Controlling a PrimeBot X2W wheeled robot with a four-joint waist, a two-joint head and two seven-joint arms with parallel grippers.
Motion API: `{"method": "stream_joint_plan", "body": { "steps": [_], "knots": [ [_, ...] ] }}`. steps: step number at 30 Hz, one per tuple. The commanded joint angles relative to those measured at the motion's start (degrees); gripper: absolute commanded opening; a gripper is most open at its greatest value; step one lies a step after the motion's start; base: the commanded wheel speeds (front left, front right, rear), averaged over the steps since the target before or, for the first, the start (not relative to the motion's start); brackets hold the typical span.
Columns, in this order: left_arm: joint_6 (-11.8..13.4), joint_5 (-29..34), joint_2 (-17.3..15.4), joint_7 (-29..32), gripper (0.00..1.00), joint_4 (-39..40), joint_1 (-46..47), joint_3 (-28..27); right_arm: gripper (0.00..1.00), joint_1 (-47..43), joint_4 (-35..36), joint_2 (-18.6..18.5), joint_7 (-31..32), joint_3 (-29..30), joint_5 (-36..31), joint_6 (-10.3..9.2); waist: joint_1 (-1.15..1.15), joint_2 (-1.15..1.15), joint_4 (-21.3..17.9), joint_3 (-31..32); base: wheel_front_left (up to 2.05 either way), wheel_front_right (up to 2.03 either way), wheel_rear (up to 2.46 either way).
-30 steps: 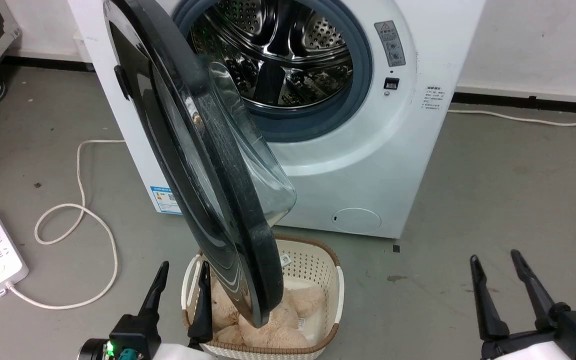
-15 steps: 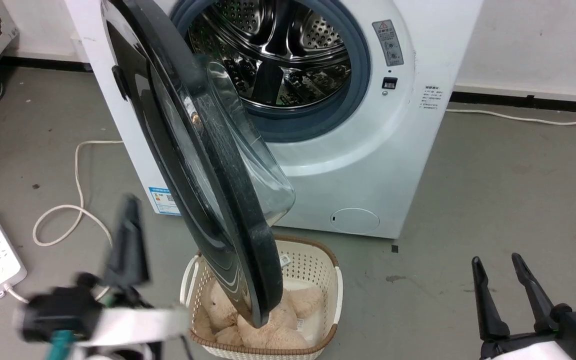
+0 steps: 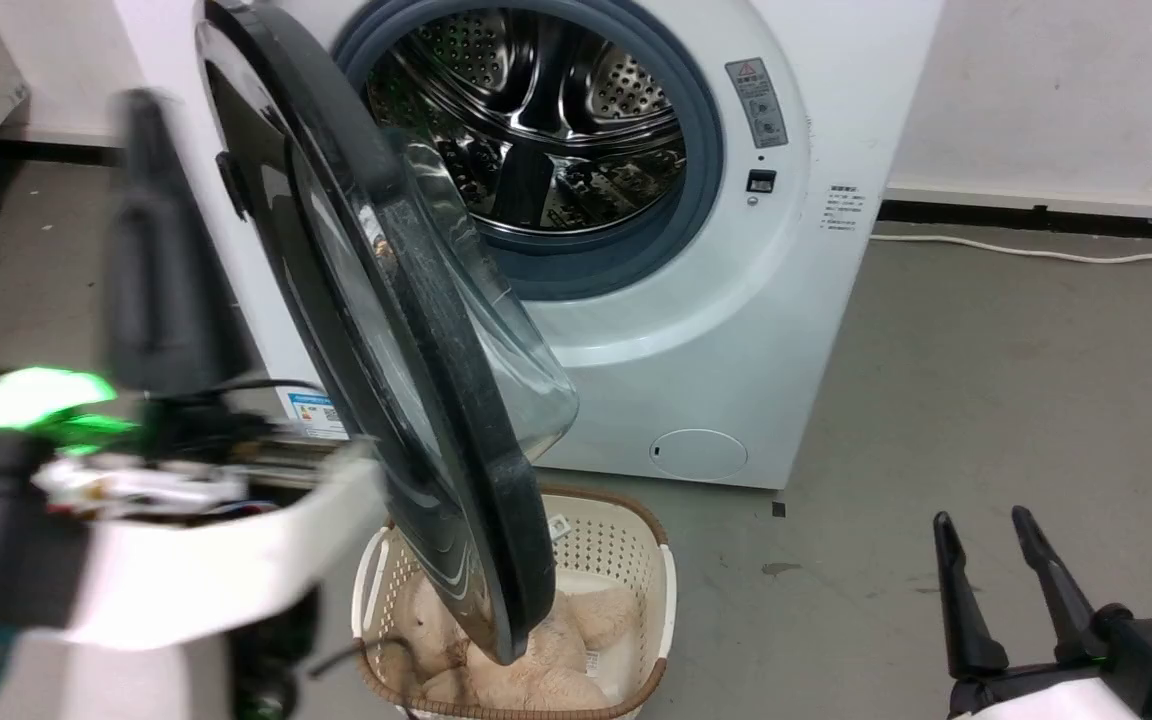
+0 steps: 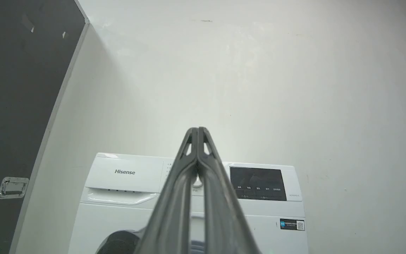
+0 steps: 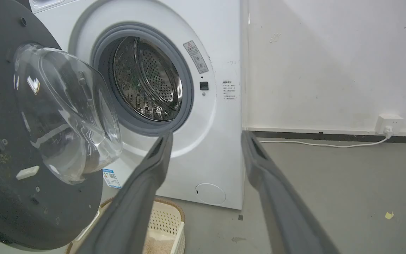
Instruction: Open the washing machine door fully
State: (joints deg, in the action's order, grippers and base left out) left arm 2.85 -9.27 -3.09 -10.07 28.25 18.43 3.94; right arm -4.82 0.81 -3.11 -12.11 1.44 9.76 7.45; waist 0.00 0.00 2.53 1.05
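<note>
Grey floor [image 3: 986, 380], washing machine door [image 3: 436, 400] ajar, left claw [image 4: 197, 132] clenched facing control panel [image 4: 257, 183], right claw [image 3: 980, 518] released

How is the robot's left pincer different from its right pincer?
The left pincer is shut, fingers pressed together; the right pincer is open with a wide gap. In the head view the left pincer is up high beside the washing machine door; the right pincer sits low over the floor. The left pincer looks blurry, the right pincer sharp. Both have two long dark fingers and hold nothing.
</note>
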Motion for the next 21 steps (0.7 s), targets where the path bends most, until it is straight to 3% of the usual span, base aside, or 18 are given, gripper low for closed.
{"method": "stream_joint_plan", "body": {
  "steps": [1,7,13,21],
  "knots": [
    [-0.2,-0.2,-0.1,1.4,0.00,0.1,0.5,1.5,1.00,0.6,-0.2,0.2,0.2,-0.3,0.4,0.03,0.00,0.00,-0.3,0.0,0.00,0.00,0.00],
    [0.6,-0.7,0.1,8.2,0.00,-2.7,-2.3,14.4,1.00,0.6,-1.1,0.2,0.0,-1.2,0.8,0.03,0.00,0.00,-1.5,-0.1,0.00,0.00,0.00],
    [4.7,-5.1,0.2,8.6,0.00,-8.5,-7.8,24.9,1.00,0.7,-2.2,0.2,-0.1,-0.8,-0.3,0.03,0.00,0.00,-2.5,-0.5,0.00,0.00,0.00],
    [7.1,-6.4,0.1,6.2,0.00,-20.1,-11.2,28.1,1.00,0.7,-3.3,0.2,-0.6,-1.0,-0.6,0.03,0.00,0.00,-3.0,-1.1,0.00,0.00,0.00]
  ]
}}
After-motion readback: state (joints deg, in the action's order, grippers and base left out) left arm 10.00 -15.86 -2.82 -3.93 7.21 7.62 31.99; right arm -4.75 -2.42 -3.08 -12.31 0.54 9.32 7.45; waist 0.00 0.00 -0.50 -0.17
